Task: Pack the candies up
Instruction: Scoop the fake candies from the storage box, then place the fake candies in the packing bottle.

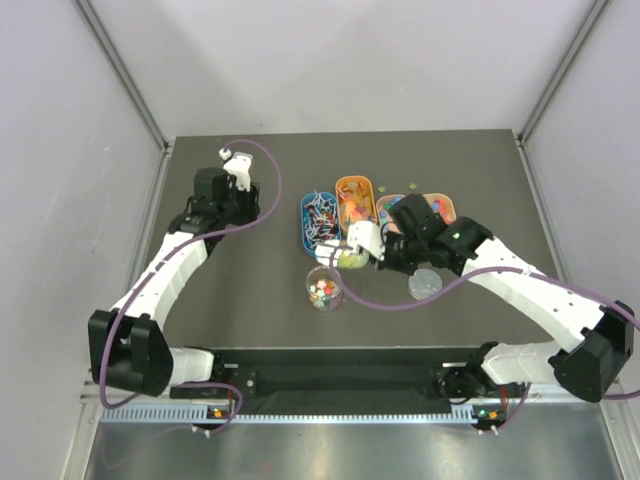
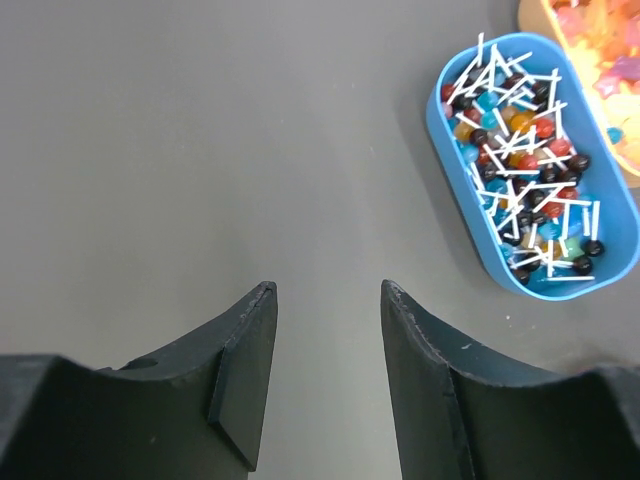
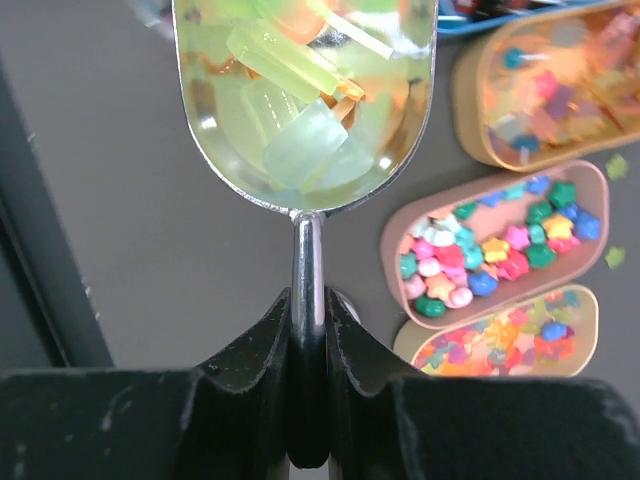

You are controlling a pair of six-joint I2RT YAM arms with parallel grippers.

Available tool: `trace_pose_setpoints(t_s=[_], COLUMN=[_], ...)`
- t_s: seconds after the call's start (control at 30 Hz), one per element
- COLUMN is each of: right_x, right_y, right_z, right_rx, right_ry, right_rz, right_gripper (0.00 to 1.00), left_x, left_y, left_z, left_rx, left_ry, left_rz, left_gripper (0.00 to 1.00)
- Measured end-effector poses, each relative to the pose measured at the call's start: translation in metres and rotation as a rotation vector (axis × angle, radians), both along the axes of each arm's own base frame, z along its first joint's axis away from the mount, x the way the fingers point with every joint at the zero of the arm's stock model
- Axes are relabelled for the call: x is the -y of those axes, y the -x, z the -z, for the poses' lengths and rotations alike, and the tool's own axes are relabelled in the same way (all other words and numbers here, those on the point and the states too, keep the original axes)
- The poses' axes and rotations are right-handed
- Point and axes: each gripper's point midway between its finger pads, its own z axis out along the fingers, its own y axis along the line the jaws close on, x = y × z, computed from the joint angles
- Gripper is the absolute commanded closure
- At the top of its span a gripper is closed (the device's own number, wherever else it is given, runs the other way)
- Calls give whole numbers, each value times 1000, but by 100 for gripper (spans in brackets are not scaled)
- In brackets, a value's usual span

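candies [image 3: 305, 150] in scoop [image 3: 308, 255], scoop in R fingers [image 3: 250, 360]

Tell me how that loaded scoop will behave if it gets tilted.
The scoop is polished metal, probably stiff, and its thin handle could twist in the right jaws. Its candies lie loose and heaped, so a tilt would likely spill them.

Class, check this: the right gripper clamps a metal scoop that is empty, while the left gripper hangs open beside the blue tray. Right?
Wrong about the scoop: the right wrist view shows it loaded with pale green candies. The right gripper clamps it, and the left gripper hangs open beside the blue tray.
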Motion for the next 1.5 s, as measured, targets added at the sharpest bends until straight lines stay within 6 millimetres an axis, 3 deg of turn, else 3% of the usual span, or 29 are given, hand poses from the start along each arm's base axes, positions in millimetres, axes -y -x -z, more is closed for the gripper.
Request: trace_pose_setpoints(t_s=[0.17, 0.27, 0.43, 0.63, 1.13, 1.27, 1.5], right_x=[-6, -1, 12, 11, 12, 11, 4], right_y=[34, 43, 45, 34, 11, 4, -14], right_z=[17, 28, 40, 31, 18, 11, -2], right_rx=[-20, -36, -61, -53, -76, -52, 34], right_ry=[141, 227, 354, 412, 602, 628, 672], right_rz=[-171, -216, -232, -223, -191, -179, -163], right_gripper=[100, 100, 100, 100, 100, 100, 100], left_x=[-2, -3, -4, -6, 1, 6, 13], left_y=[3, 5, 11, 19, 30, 20, -2], left_z=[-16, -22, -26, -29, 1, 10, 54], left_rx=[44, 60, 76, 86, 47, 45, -56], left_ry=[7, 10, 13, 31, 52, 57, 44], left_rz=[-3, -3, -3, -9, 29, 48, 70], left_gripper=[49, 49, 49, 49, 51, 53, 54])
